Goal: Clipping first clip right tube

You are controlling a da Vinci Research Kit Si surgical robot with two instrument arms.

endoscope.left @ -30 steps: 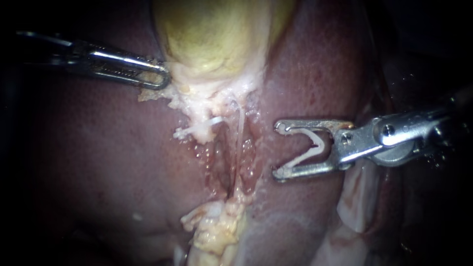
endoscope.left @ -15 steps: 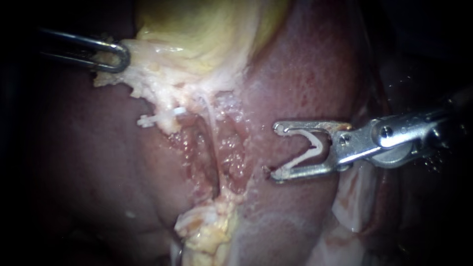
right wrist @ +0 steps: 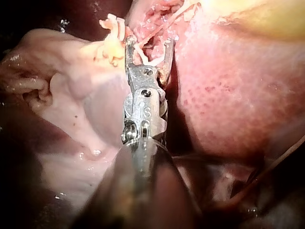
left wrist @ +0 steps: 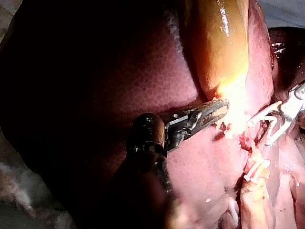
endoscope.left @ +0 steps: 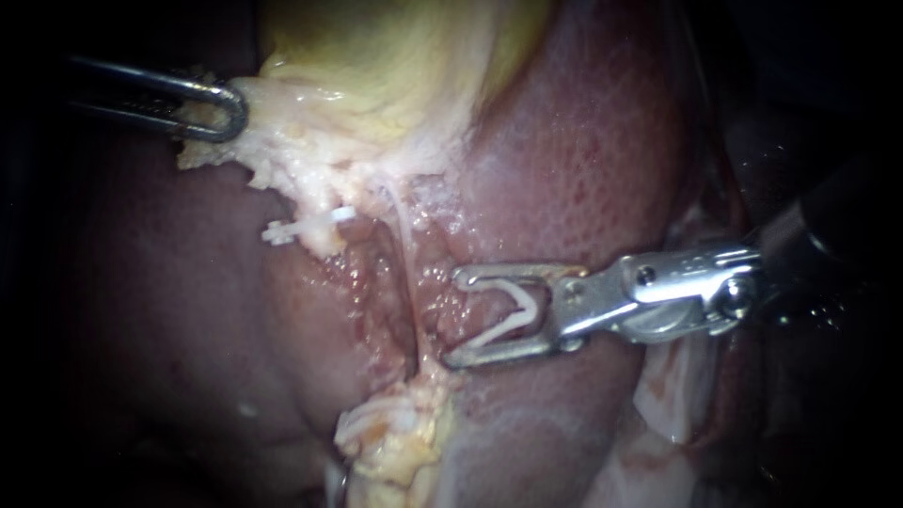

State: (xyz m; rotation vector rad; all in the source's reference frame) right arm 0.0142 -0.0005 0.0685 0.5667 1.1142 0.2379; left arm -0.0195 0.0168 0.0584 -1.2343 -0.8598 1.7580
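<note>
My left instrument point(endoscope.left: 214, 110) comes in from the upper left, its jaws shut on the pale fringe of the yellow gallbladder point(endoscope.left: 395, 66) and holding it out to the left. A thin pale tube point(endoscope.left: 405, 240) runs down the raw groove below it. My right instrument point(endoscope.left: 457, 318) has its jaws wide apart with an open white clip point(endoscope.left: 510, 315) seated between them, and its tips lie just right of that tube. In the left wrist view my left instrument point(left wrist: 212, 113) bites the fringe beside the gallbladder point(left wrist: 217, 43). The right wrist view shows my right instrument point(right wrist: 148, 45) carrying the clip point(right wrist: 153, 59).
A white clip point(endoscope.left: 312, 224) sits on a pale strand left of the tube. The dark red liver point(endoscope.left: 583, 160) surrounds the groove. Yellowish fatty tissue point(endoscope.left: 395, 437) lies at the groove's lower end. Pale tissue folds point(endoscope.left: 673, 395) lie under the right shaft.
My left instrument pulled the gallbladder's fringe up and to the left, stretching the groove open. My right instrument then moved left and down, bringing the clip close to the tube.
</note>
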